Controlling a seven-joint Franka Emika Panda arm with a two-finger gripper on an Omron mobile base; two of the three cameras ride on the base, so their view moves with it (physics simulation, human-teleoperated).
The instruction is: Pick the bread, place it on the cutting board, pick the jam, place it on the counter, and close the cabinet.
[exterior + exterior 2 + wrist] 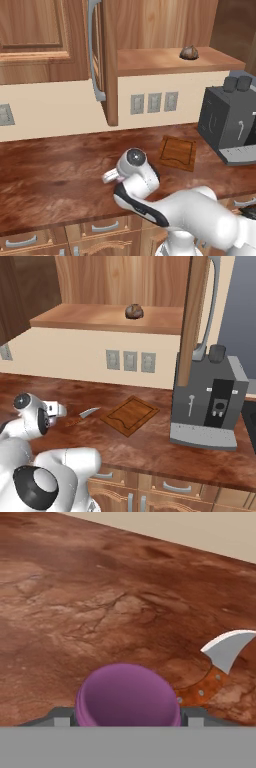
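Purple-lidded jam (127, 696) is gripped between the pincer (127, 714) fingers low over the counter (100, 612); release is judged next, bread (189, 52) unmoved.

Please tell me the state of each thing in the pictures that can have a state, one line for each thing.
cabinet: door open
bread: on the cabinet shelf, not yet moved
board: flat on the counter, nothing on it
jam: lid on, between the pincer fingers, low over the counter
pincer: shut on the jam
knife: lying on the counter beside the jam
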